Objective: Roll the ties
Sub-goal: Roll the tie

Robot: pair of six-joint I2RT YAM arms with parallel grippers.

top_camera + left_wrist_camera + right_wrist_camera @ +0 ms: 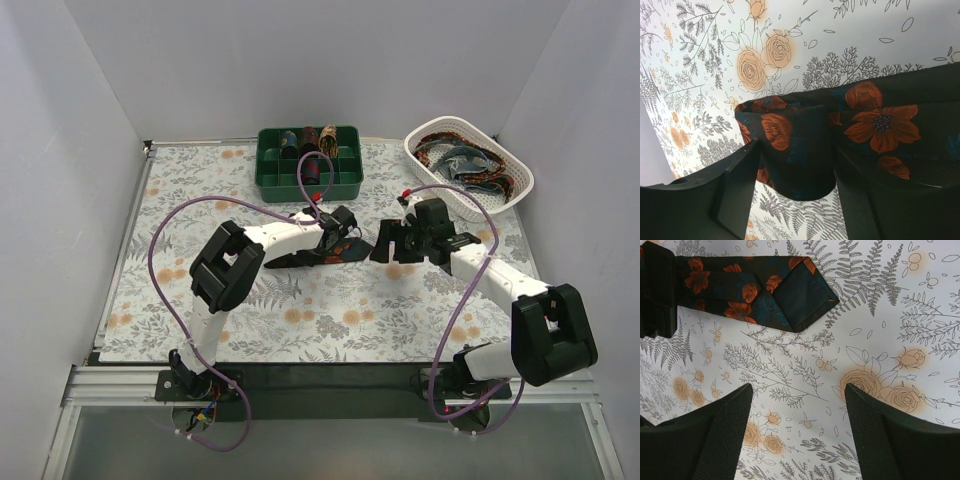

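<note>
A dark tie with orange-red flowers [300, 258] lies on the floral tablecloth at mid-table. My left gripper [347, 245] is closing on its rolled part. In the left wrist view the coil [795, 145] sits between the two black fingers of my left gripper [796, 167], and the loose strip [885, 125] runs off to the right. My right gripper [386, 248] is open and empty just right of the tie. The right wrist view shows this gripper [797, 395] over bare cloth, with a pointed tie end [770, 290] ahead of it.
A green compartment tray [345, 187] with rolled ties stands at the back centre. A white basket [425, 150] with several loose ties stands at the back right. Purple cables loop over both arms. White walls enclose the table.
</note>
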